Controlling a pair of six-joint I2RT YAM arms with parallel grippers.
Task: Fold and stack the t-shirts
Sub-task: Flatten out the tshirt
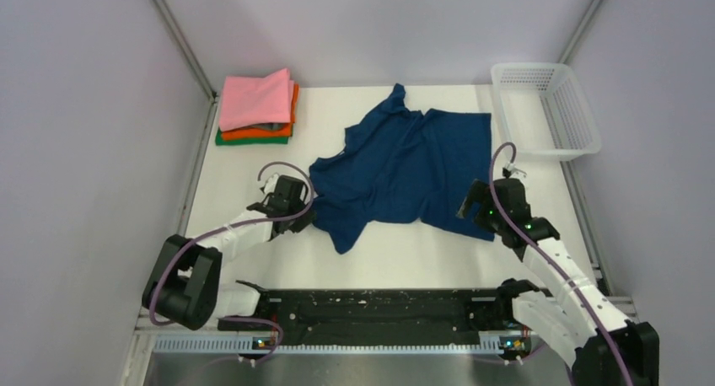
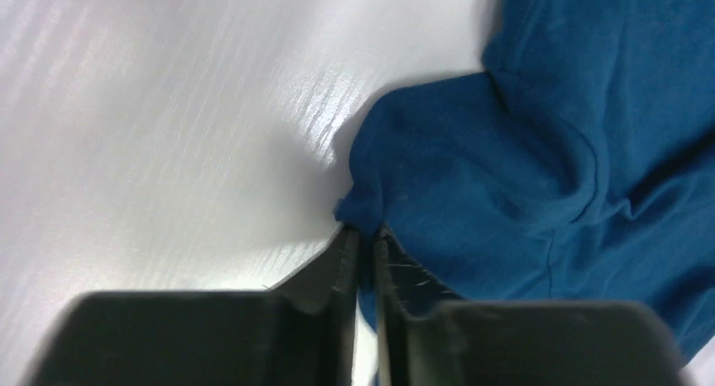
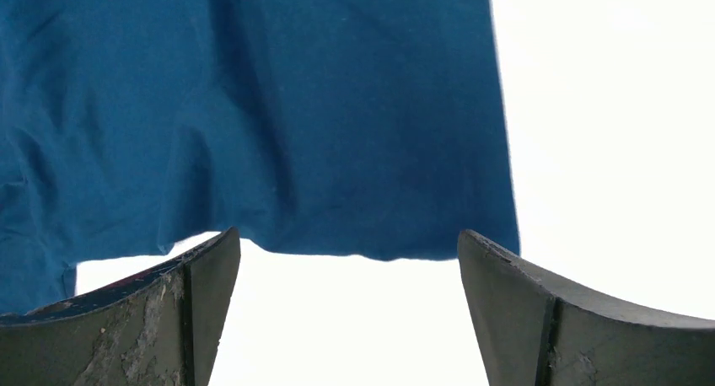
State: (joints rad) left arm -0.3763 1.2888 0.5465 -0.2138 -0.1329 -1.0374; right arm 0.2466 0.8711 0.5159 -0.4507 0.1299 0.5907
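Observation:
A dark navy blue t-shirt [image 1: 405,167] lies spread and rumpled across the middle of the white table. My left gripper [image 1: 305,216] sits at the shirt's left near edge, and in the left wrist view its jaws are pinched together on a fold of the blue cloth [image 2: 362,209]. My right gripper [image 1: 472,216] hovers at the shirt's right near corner, its fingers wide apart with the hem [image 3: 371,243] just beyond the tips and nothing between them. A stack of folded t-shirts [image 1: 257,108], pink on top of orange and green, rests at the back left.
A white plastic mesh basket [image 1: 546,109] stands at the back right corner. Grey walls close in the table on three sides. A black rail [image 1: 379,306] with the arm bases runs along the near edge.

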